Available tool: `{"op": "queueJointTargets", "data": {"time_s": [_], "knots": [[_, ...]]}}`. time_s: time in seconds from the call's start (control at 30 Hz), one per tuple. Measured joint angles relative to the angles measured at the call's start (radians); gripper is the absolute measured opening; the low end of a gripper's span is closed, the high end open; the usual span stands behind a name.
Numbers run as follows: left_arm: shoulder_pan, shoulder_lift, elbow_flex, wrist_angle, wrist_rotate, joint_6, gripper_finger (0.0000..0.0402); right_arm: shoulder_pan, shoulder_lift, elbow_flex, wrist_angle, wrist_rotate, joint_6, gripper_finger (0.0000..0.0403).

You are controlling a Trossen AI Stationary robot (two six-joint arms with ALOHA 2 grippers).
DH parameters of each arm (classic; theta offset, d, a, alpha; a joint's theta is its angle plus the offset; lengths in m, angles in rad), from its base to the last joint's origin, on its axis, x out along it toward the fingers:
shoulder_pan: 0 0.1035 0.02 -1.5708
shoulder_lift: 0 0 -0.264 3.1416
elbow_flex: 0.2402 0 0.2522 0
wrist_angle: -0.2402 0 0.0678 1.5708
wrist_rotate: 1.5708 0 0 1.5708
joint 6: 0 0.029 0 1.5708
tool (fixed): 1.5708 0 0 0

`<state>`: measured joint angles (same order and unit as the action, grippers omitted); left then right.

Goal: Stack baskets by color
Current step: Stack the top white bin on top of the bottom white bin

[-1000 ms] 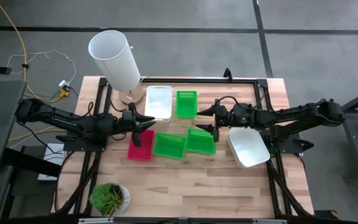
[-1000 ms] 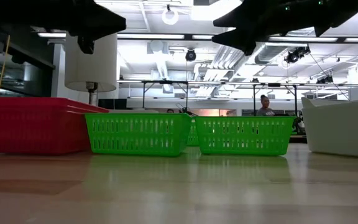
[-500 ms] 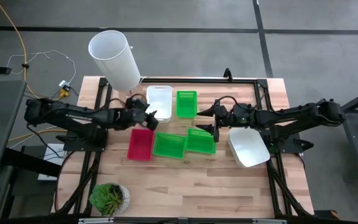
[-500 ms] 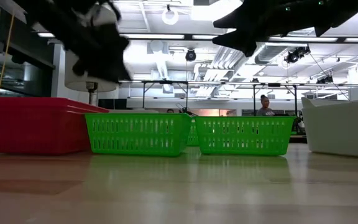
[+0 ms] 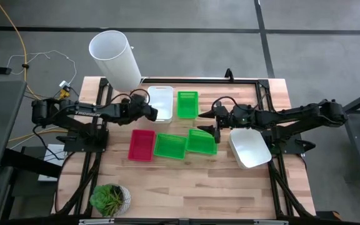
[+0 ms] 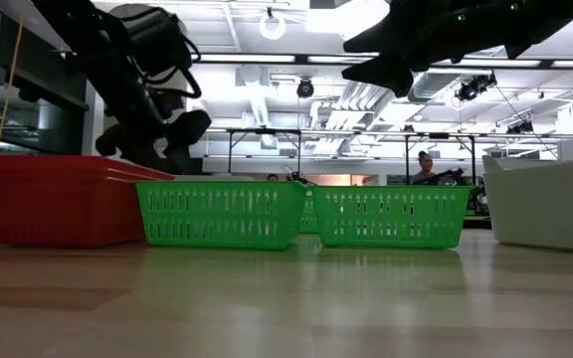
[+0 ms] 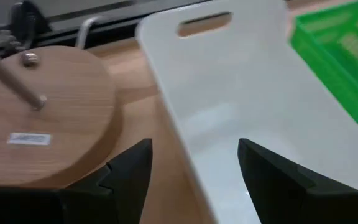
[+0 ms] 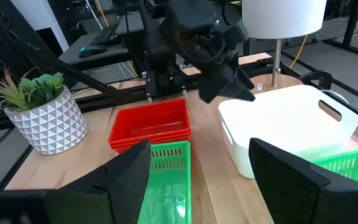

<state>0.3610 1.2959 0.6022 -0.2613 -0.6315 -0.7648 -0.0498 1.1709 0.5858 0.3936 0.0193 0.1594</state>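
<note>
1. The counter (image 5: 230, 187) is a pale wooden top carrying all items; both arms reach over it from opposite sides.
2. A tall white cylinder (image 5: 114, 59) stands on a round wooden base (image 7: 45, 118) at the far left corner of the counter.
3. A large white basket (image 5: 250, 147) sits near the right edge, tilted, just beside the right arm.
4. A second white basket (image 5: 161, 100) lies at the far centre, next to the wooden base, with a green basket (image 5: 187, 104) just beside it on the right.
5. Two more green baskets (image 5: 170, 145) (image 5: 202, 141) lie side by side, touching, at mid-counter.
6. The red baskets (image 5: 141, 144) sit nested as one stack, left of the green pair.
7. A small potted plant (image 5: 110, 199) stands at the near left corner.
8. The left tool (image 5: 152, 113) hovers at the near left edge of the far white basket, fingers (image 7: 129, 171) spread and holding nothing.
9. The right tool (image 5: 215, 122) hangs above the counter between the far green basket and the right-hand one of the green pair, fingers spread and empty.
</note>
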Motion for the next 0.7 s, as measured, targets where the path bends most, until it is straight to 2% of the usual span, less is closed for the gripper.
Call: {"op": "queueJointTargets", "data": {"time_s": [0.13, 0.47, 0.57, 0.7], "knots": [[0.010, 0.011, 0.000, -0.004, -0.023, -0.018, 0.0225, 0.000, 0.000, 0.000, -0.014, 0.000, 0.019, 0.0259], [0.009, 0.109, 0.000, 0.011, 0.036, -0.037, 0.0216, 0.000, 0.000, 0.000, -0.017, 0.000, 0.024, 0.0259], [0.009, 0.120, 0.000, 0.038, 0.045, -0.024, 0.0183, 0.000, 0.000, 0.000, -0.017, 0.000, 0.027, 0.0259], [0.008, 0.110, 0.000, 0.059, 0.057, 0.006, 0.0101, 0.000, 0.000, 0.000, -0.017, 0.000, 0.027, 0.0259]]}}
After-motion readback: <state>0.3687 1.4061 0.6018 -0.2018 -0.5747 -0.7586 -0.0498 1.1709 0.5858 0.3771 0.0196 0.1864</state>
